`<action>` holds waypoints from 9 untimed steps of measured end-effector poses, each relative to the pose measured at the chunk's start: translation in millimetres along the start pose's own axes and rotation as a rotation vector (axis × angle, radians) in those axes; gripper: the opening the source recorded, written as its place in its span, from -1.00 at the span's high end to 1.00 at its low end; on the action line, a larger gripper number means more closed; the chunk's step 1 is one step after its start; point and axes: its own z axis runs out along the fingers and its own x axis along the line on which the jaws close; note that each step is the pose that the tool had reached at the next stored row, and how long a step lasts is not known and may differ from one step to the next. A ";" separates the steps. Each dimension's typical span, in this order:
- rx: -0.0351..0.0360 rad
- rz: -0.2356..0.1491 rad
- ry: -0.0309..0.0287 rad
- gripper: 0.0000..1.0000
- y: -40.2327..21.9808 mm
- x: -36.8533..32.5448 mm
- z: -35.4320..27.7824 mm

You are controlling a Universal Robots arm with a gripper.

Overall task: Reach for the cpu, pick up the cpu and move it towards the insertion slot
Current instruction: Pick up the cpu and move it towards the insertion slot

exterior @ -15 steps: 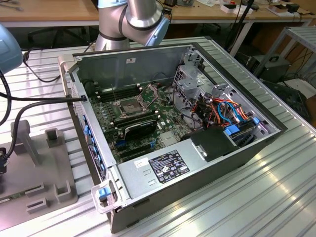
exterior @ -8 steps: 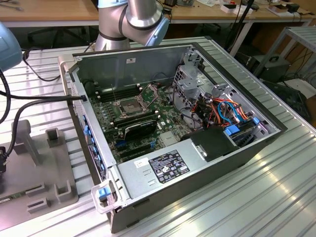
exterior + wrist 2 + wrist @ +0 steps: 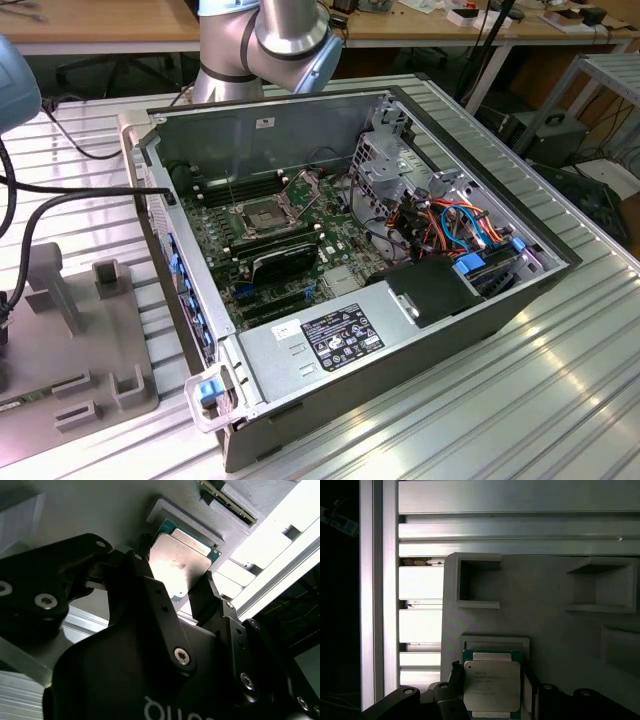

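Observation:
The cpu (image 3: 491, 685) (image 3: 180, 562), a thin pale silvery square on a green board, lies flat in a recess of a grey holder plate (image 3: 545, 625). In both wrist views my black gripper (image 3: 492, 692) (image 3: 175, 587) hangs right over it. The gripper is open, one finger (image 3: 142, 575) close along one edge of the chip and the other finger (image 3: 207, 597) close along the opposite edge. The insertion slot (image 3: 262, 217), a square socket with a silvery frame and dark centre, sits on the motherboard inside the open computer case (image 3: 350, 130), in the exterior view.
The grey holder plate (image 3: 90, 330) with raised blocks lies on the ribbed aluminium table at the exterior view's left, beside the case. Inside the case are a black expansion card (image 3: 285, 258), a grey power supply box (image 3: 320, 345), a drive cage (image 3: 395, 160) and coloured cables (image 3: 455, 225).

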 end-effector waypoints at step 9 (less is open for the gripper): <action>-0.0004 0.000 0.0003 -0.10 0.0 0.1 -3.9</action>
